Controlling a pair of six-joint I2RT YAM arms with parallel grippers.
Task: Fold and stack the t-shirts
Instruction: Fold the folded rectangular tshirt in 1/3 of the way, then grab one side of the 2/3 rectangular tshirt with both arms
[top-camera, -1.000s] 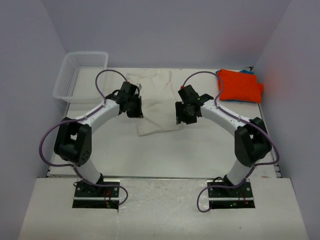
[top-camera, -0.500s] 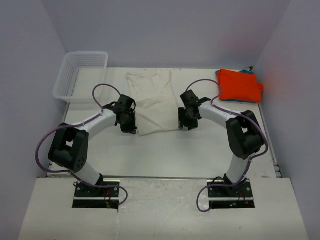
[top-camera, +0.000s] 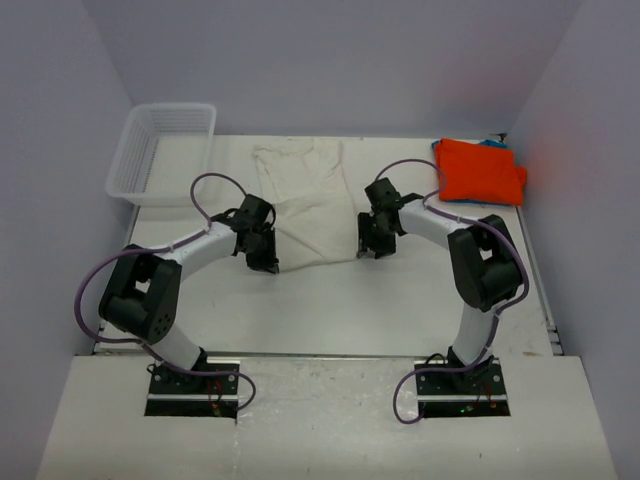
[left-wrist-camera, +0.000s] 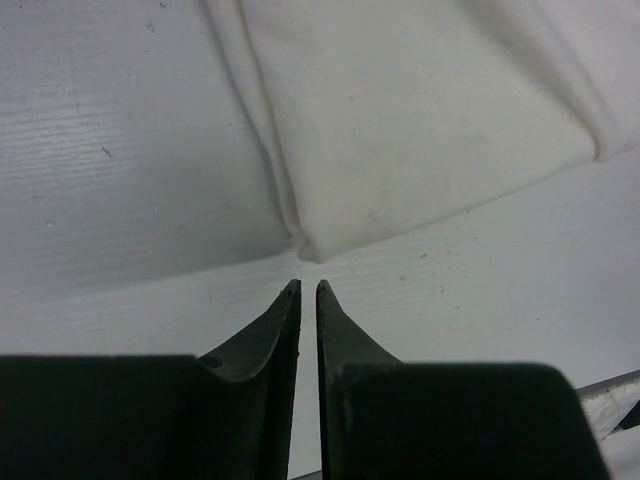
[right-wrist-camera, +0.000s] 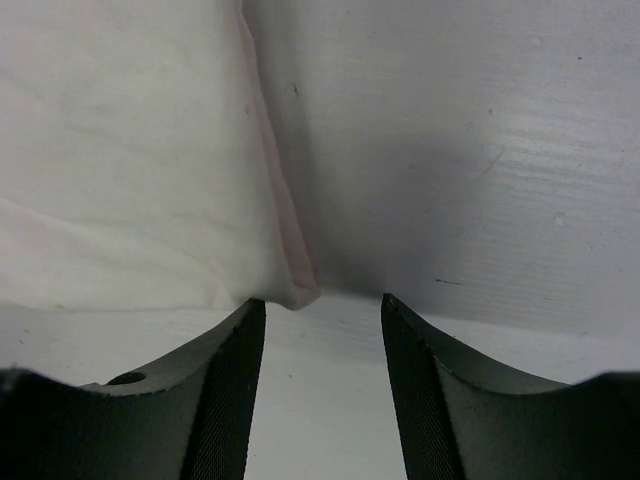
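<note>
The cream t-shirt (top-camera: 305, 205) lies flat mid-table, folded into a long strip. In the left wrist view the cream shirt (left-wrist-camera: 420, 120) has its near-left corner just beyond my fingertips. My left gripper (top-camera: 268, 262) (left-wrist-camera: 308, 287) is shut and empty, a little short of that corner. My right gripper (top-camera: 368, 250) (right-wrist-camera: 322, 302) is open and empty at the near-right corner of the cream shirt (right-wrist-camera: 130, 160), whose tip sits by the left finger. The folded orange t-shirt (top-camera: 480, 172) lies at the back right on a blue one, seen only as an edge (top-camera: 492, 143).
A white mesh basket (top-camera: 160, 150) stands at the back left corner. Walls close the table at the back and both sides. Bare white table (top-camera: 330, 300) lies between the shirt and the arm bases.
Both grippers have moved toward the near edge along the cream shirt's sides to its near corners. The shirt lies much as it did a second ago.
</note>
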